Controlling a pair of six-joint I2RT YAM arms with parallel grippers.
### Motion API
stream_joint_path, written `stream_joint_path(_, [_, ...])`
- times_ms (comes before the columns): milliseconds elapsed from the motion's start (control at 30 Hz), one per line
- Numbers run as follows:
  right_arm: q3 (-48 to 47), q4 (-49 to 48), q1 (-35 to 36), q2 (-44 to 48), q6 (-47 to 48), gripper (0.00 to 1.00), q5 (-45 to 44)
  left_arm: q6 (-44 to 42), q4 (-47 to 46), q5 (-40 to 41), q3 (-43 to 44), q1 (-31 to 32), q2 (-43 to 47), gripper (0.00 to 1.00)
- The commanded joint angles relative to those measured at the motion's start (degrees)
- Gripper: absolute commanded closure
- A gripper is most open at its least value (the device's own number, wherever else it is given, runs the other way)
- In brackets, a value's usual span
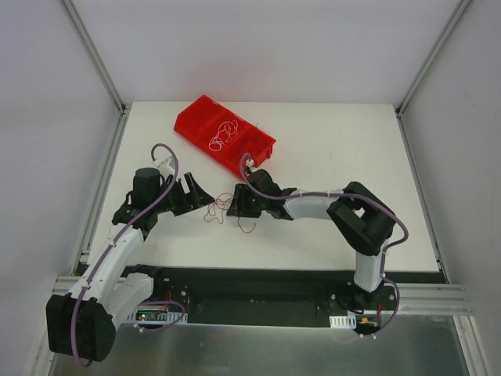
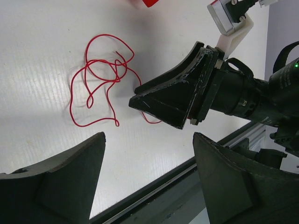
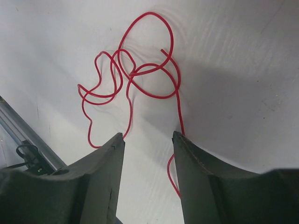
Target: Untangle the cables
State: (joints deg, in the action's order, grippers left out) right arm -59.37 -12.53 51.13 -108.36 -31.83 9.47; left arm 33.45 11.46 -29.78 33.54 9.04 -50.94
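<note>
We note the cables [image 1: 216, 208] tangled on the table at centre frame, betw. both grippers. Right gripper [image 3: 148, 139] is nearer: jaws apart, gripping nothing, one strand trailing lengthwise into the gap, tangle just ahead. Left gripper [image 2: 148, 139] is spread, empty.

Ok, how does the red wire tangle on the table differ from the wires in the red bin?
The thin red wire tangle lies loose on the bare white table, while the pale curly wires sit inside the red plastic compartment bin. The table tangle is red; the bin wires look whitish against the red plastic. Both are very thin, curly strands looped over themselves.
</note>
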Motion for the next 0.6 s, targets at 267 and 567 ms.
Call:
stream_joint_path(267, [5.9,-3.4,-3.4,8.6,12.1,0.48,1.2,-1.5,-0.9,-3.4,1.4,0.3,1.4,0.25])
stream_joint_path(567, [8.3,-7.2,-6.7,8.9,12.0,0.47,5.4,-1.3,-1.3,-4.4,1.5,0.3,1.3,0.25])
